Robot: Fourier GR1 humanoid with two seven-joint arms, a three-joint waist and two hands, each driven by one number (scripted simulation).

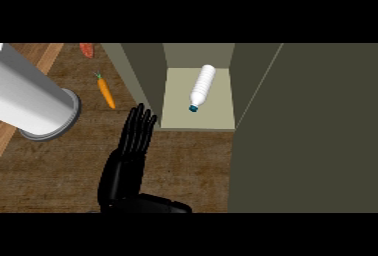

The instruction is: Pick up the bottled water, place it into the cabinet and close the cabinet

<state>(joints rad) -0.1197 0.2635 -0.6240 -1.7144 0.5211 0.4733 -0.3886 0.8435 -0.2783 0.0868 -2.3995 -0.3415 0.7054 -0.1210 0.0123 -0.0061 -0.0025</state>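
Observation:
The bottled water [202, 86], white with a blue cap, lies on its side on the pale shelf [177, 117] inside the open cabinet, cap toward me. My left hand [127, 160] stands in front of the cabinet's left wall [136, 75], fingers straight and pointing up. Its fingertips reach almost to that wall's lower edge, left of the shelf and apart from the bottle. It holds nothing. My right hand does not show.
The cabinet's dark door [310, 130] stands open at the right and fills that side. A large grey-white cylinder [33, 97] slants across the upper left. An orange carrot [106, 92] and a reddish item [87, 49] lie on the wooden counter [192, 165].

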